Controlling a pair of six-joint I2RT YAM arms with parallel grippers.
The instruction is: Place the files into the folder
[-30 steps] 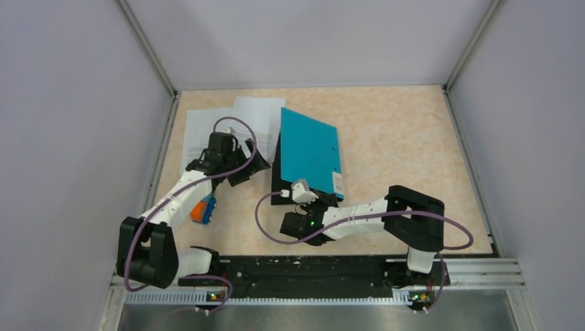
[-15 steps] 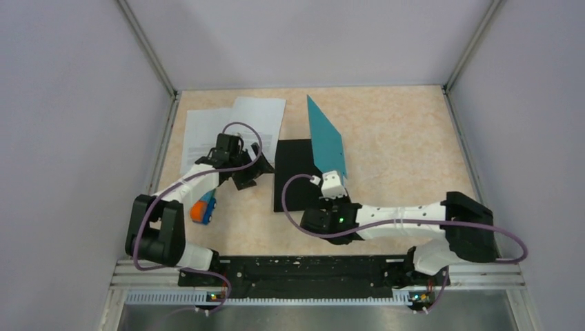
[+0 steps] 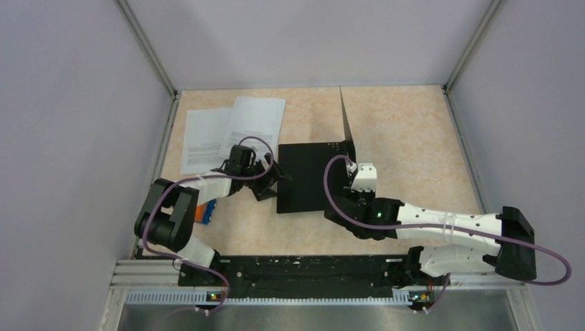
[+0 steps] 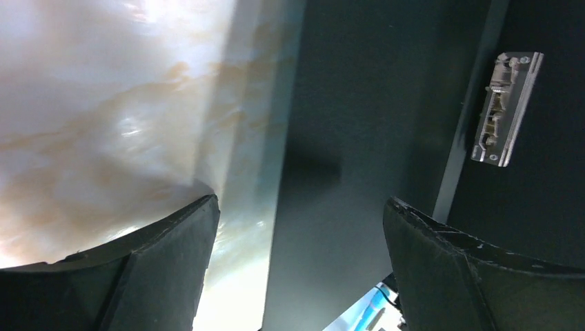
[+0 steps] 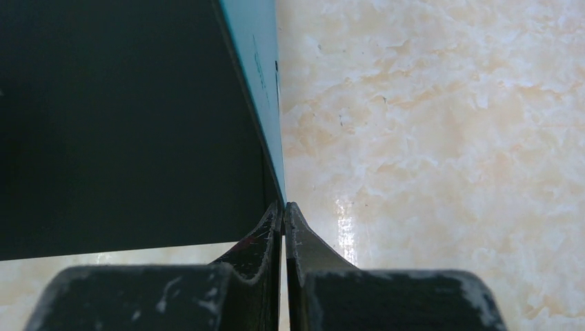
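Observation:
The folder (image 3: 303, 176) lies open in the middle of the table, its black inside facing up. Its teal cover (image 3: 348, 131) stands almost upright along the right side. My right gripper (image 3: 354, 164) is shut on the near end of that cover; in the right wrist view the fingertips (image 5: 283, 205) pinch the thin teal edge (image 5: 259, 62). My left gripper (image 3: 272, 181) is open at the folder's left edge. In the left wrist view that edge runs between its fingers (image 4: 300, 203), and the metal clip (image 4: 503, 110) shows further in. The files (image 3: 234, 127) lie flat at the back left.
A small orange-and-blue object (image 3: 203, 210) lies under the left arm near the left wall. Walls close the table on the left, the back and the right. The marbled tabletop (image 3: 414, 138) shows to the right of the raised cover.
The right gripper has swung the teal cover from lying shut up to nearly upright, moving right with it. The left gripper has come down and right from the files to the folder's left edge.

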